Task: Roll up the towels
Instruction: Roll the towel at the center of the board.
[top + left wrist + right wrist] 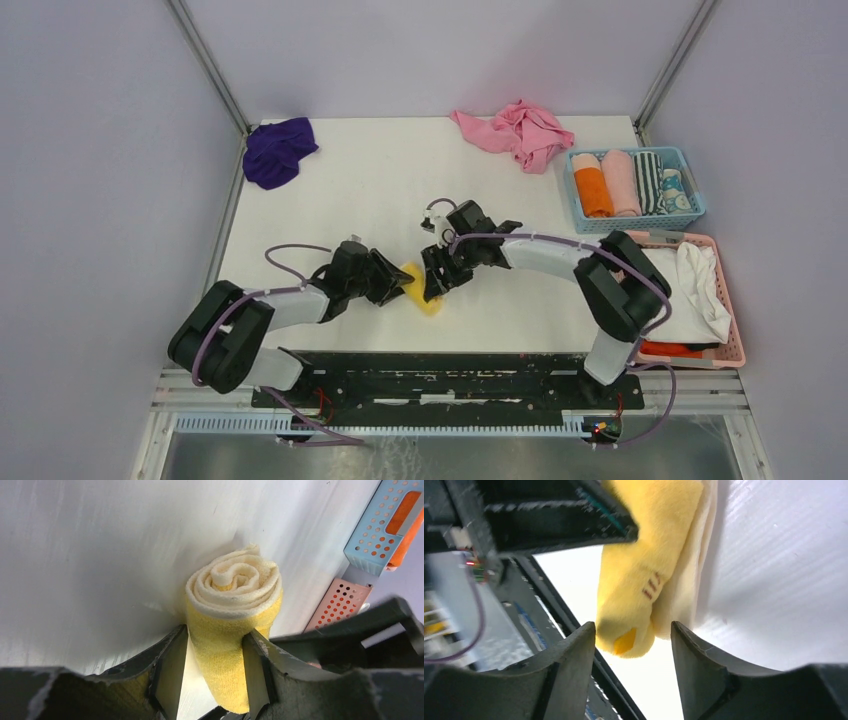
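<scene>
A yellow towel [424,292], rolled into a cylinder, lies near the table's front edge between my two grippers. In the left wrist view the yellow towel [232,625] shows its spiral end, and my left gripper [215,635] is shut on it, both fingers pressing the roll's sides. My right gripper [633,630] is open at the yellow towel [644,580], one end of it between its fingers. From above, the left gripper [400,283] and right gripper [436,284] flank the roll. A crumpled purple towel [277,150] lies at the far left corner.
A pink cloth [520,133] lies bunched at the back. At the right, a blue basket [640,222] holds several rolled towels. A pink basket [728,300] in front of it holds white fabric [690,290]. The arms' black base rail [440,375] runs along the near edge.
</scene>
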`<state>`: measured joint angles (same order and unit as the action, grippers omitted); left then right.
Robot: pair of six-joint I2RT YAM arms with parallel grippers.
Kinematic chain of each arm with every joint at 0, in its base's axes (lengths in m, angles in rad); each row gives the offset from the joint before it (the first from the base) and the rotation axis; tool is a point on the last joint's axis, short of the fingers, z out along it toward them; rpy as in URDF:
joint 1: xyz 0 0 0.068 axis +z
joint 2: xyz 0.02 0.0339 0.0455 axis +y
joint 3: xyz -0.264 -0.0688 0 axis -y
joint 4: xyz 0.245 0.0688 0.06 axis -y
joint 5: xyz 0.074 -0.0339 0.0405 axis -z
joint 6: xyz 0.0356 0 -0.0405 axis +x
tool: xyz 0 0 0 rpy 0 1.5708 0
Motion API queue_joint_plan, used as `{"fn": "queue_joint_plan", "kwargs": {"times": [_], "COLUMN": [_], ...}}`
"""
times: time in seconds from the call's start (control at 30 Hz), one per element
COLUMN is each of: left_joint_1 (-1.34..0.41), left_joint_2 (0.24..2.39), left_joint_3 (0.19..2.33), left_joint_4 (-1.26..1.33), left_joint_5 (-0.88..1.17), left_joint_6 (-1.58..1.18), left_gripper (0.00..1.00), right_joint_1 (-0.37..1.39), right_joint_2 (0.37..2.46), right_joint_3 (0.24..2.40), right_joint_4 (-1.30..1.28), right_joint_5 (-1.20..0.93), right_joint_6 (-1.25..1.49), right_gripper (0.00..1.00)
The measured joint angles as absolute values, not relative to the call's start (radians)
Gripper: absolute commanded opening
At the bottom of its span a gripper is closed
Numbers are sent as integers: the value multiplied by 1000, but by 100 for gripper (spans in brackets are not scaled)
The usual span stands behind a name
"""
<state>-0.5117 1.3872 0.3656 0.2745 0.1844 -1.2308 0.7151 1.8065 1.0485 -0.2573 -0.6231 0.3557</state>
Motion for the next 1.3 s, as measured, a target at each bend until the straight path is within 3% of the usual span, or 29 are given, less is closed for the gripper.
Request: {"fn": "queue_joint_plan", "kwargs": {"times": [0.27,0.47,0.6,0.83,0.93,1.13,1.3], "left_joint_1": [-512,-512,-512,-508,-504,-490,-484], "left_joint_2": [1440,1457,1465,1483,1501,1527,1501], "left_joint_3": [416,434,441,455,469,495,495], "left_joint_4": [261,257,257,259,260,262,247], "left_joint_5": [183,183,185,195,203,229,219], "left_joint_6": [-1231,-1231,-1231,-1231,-1230,-1230,-1227], "left_gripper": [54,55,56,56,57,63,68], "right_joint_1": [1022,1227,1274,1274,1270,1237,1153], "right_joint_2": [1602,1656,1765,1910,1943,1945,1900], "right_joint_3": [1073,1138,1179,1181,1188,1190,1175], "right_joint_4": [-420,-422,-397,-362,-353,-345,-343], "right_joint_5": [9,378,513,635,674,602,434], "right_joint_6": [182,60,-2,-66,-80,-73,-65], "right_gripper": [70,72,72,67,59,32,25]}}
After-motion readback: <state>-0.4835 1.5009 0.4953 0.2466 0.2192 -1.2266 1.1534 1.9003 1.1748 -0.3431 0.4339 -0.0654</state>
